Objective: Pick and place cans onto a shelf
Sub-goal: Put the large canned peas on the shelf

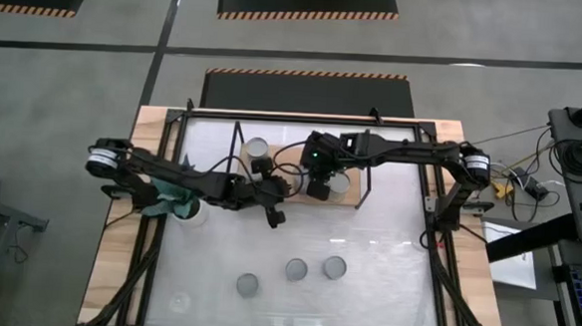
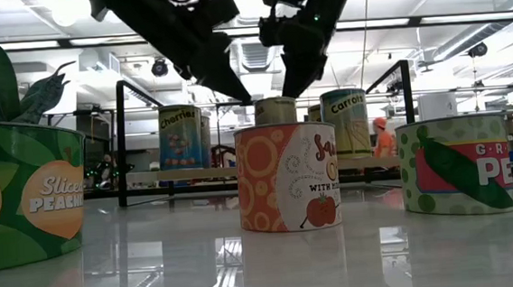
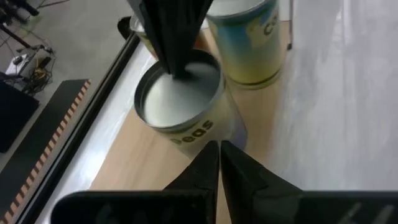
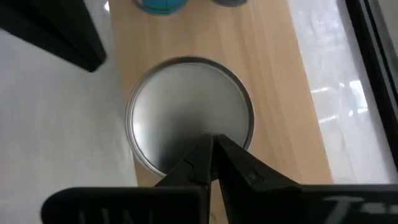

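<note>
A silver-topped can (image 4: 189, 109) with a pea label (image 3: 186, 127) stands upright on the shelf's light-wood board (image 4: 298, 93) at the table's far side. My right gripper (image 4: 211, 144) is shut above it, fingertips on its lid. My left gripper (image 3: 219, 149) is shut, slanting down, its tips close by the can's near side; whether they touch it I cannot tell. A carrots can (image 3: 249, 37) stands beside it on the board, and two more cans (image 1: 259, 156) stand farther left on the shelf. My right gripper has its shut fingertips (image 3: 179, 65) set on the can's flat lid (image 4: 186, 134), close to the rim. The fingers come from above, slanting down. The can stands upright with its base on the shelf board.
Three cans (image 1: 248, 284) (image 1: 296, 270) (image 1: 334, 268) stand on the white table near its front edge. A white pot with a teal plant (image 1: 174, 202) sits under my left arm. The shelf's thin black frame (image 1: 366, 187) borders the board.
</note>
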Robot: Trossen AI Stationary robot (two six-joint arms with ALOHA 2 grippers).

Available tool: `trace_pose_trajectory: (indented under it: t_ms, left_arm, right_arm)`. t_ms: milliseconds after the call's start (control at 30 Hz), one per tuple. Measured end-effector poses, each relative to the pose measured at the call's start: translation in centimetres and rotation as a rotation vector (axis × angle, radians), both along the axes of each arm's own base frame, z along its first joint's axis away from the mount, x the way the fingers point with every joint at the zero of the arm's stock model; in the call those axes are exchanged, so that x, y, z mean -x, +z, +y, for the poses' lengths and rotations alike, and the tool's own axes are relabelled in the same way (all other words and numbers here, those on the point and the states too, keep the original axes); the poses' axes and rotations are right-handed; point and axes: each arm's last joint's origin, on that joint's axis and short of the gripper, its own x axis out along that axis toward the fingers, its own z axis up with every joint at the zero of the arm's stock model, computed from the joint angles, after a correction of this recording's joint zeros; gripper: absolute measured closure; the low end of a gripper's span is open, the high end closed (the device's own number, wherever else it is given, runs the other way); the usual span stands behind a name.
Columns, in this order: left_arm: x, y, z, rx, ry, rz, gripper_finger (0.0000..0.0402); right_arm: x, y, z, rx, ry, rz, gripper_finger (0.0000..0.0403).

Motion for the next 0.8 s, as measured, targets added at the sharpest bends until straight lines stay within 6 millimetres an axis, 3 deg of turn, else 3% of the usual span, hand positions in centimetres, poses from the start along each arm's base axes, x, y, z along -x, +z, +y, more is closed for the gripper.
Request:
trace_pose_trajectory:
  t_ms: [433, 600, 800]
  left_arm:
    - [0.2, 0.1, -0.9, -0.009, -0.048, 0.015, 0.0402]
    - [0.3, -0.1, -1.1, 0.047, -0.118, 0.043, 0.0402]
    - [0.2, -0.2, -1.2, 0.068, -0.142, 0.042, 0.0402]
  right_arm:
    - [-1.4, 1.5, 2.3, -0.069, -0.055, -0.131, 0.0390]
    - [-1.6, 2.8, 1.8, -0.019, -0.047, -0.172, 0.0390]
    - [-1.4, 2.5, -0.1, 0.108, -0.048, -0.144, 0.0390]
